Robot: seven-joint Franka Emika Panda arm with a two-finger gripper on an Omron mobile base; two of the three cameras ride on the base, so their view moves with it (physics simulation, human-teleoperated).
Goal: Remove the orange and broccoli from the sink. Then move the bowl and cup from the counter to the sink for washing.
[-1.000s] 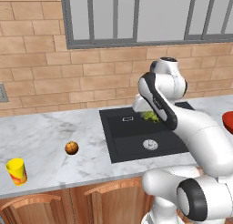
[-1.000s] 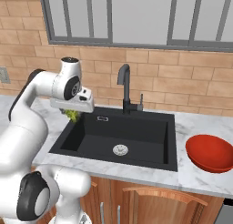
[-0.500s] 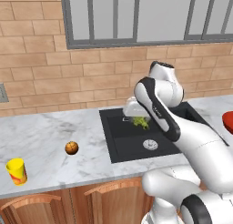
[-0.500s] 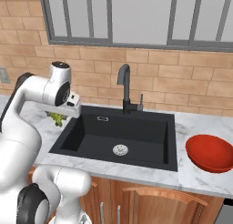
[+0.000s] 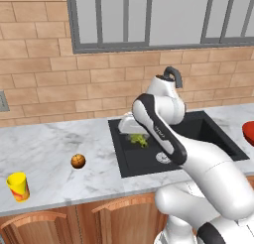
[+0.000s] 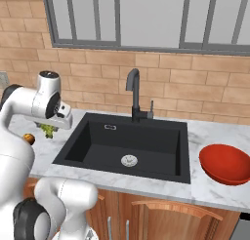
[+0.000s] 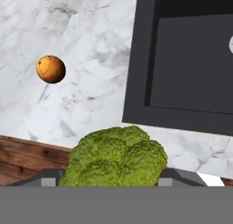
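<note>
**Inspector:** Carrying anything at present?

**Arm:** Yes; my gripper [image 6: 49, 128] is clamped on the broccoli [image 7: 116, 157]; the floret hangs from it, raised above the left edge of the sink [image 6: 161, 170], roughly over the strip where the rim meets the marble counter [image 5: 49, 153].

**Inspector:** Hazards?

**Arm:** In my judgement, releasing here could drop it back into the basin or onto the rim, from which it might roll in; a bumpy floret may also tumble on landing; set down too far left, it could knock the orange [image 5: 78, 161], which sits on the counter well left of the sink, toward the near edge.

**Inspector:** Pose?

**Arm:** Upper link rises in front of the counter; forearm reaches left; hand points downward at the counter.

**Inspector:** Remaining items?

**Arm:** The cup [image 5: 18, 186] stands at the near left of the counter; the bowl [image 6: 225, 164] rests right of the sink; neither moved yet.
</note>
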